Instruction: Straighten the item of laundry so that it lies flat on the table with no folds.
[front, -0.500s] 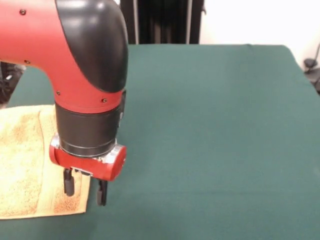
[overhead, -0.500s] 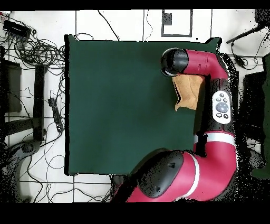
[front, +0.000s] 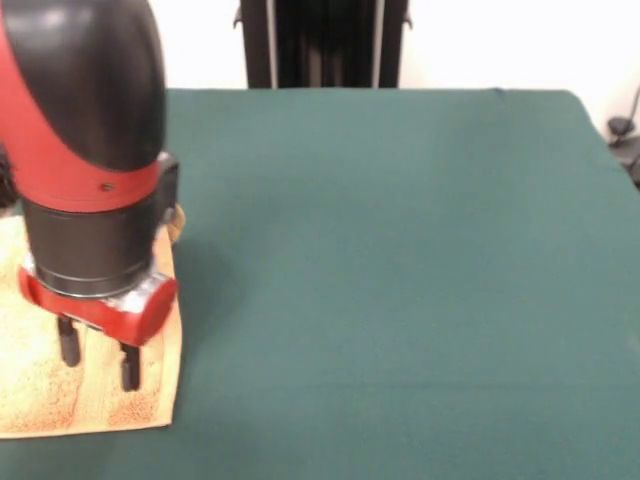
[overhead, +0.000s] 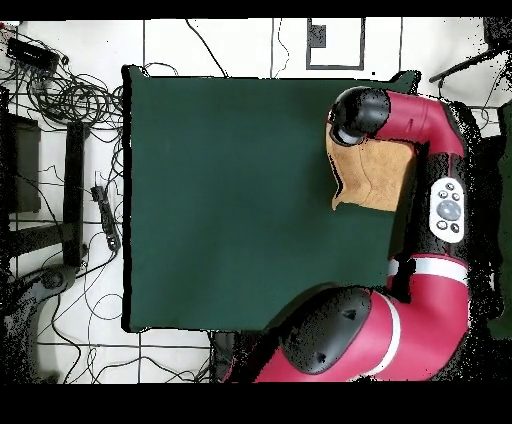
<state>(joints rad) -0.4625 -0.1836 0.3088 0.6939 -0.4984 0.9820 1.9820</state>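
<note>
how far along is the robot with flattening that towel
Done: the visible part of the towel lies mostly spread on the table with its far right corner curled, its near corner flat. In hand: the gripper hangs open over the towel near that corner, holding nothing. Left: the far right corner is still to be flattened; the arm hides the rest of the far part of the towel, so whether that is flat cannot be told.

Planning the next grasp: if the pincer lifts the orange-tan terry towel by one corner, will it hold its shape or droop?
The orange-tan terry towel would probably droop: it is soft looped cloth lying limp on the dark green cloth-covered table. It looks thin, so likely light. Pushed by the open pincer, it may bunch rather than slide.
</note>
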